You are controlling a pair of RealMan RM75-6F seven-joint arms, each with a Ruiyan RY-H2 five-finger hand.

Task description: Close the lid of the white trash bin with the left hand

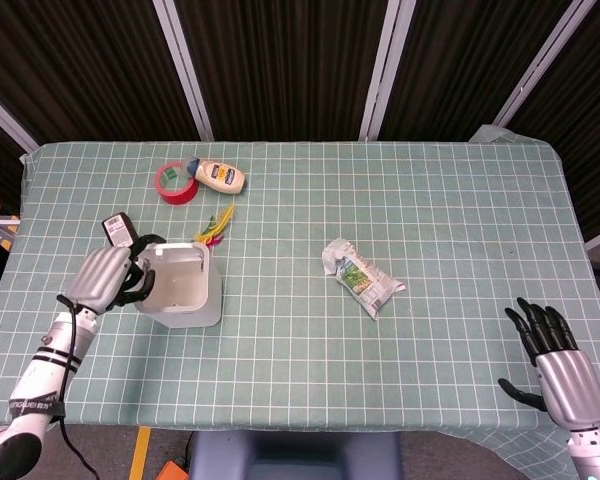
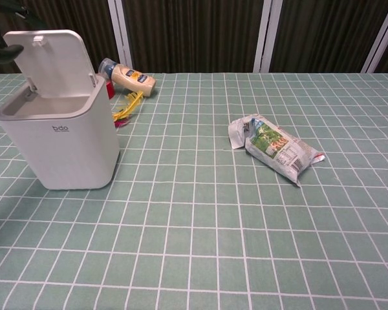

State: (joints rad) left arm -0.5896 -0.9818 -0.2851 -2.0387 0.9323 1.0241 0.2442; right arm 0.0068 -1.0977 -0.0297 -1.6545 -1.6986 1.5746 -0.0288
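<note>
A: Nearest, the right hand [image 1: 565,372] idles at the surface [image 1: 460,210] edge, fingers spread, holding nothing.

B: And the left hand [image 1: 105,277]?

A: Beside the white trash bin [image 2: 58,139] at the surface's left, dark fingers [image 1: 140,283] curled at the lid [image 2: 52,64], which stands tilted open.

B: Next, I'd judge: press it forward and down until shut.

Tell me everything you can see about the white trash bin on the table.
The white trash bin is a small, rounded-corner box that looks like matte plastic, with a grey top rim and small grey lettering on its front. It stands upright on the green checked tablecloth near the table's left side. Its hinged lid is open, raised at the back and tilted slightly forward, showing a pale interior. In the head view, the left hand is at the bin's left edge, fingers by the lid; actual contact cannot be confirmed.
</note>
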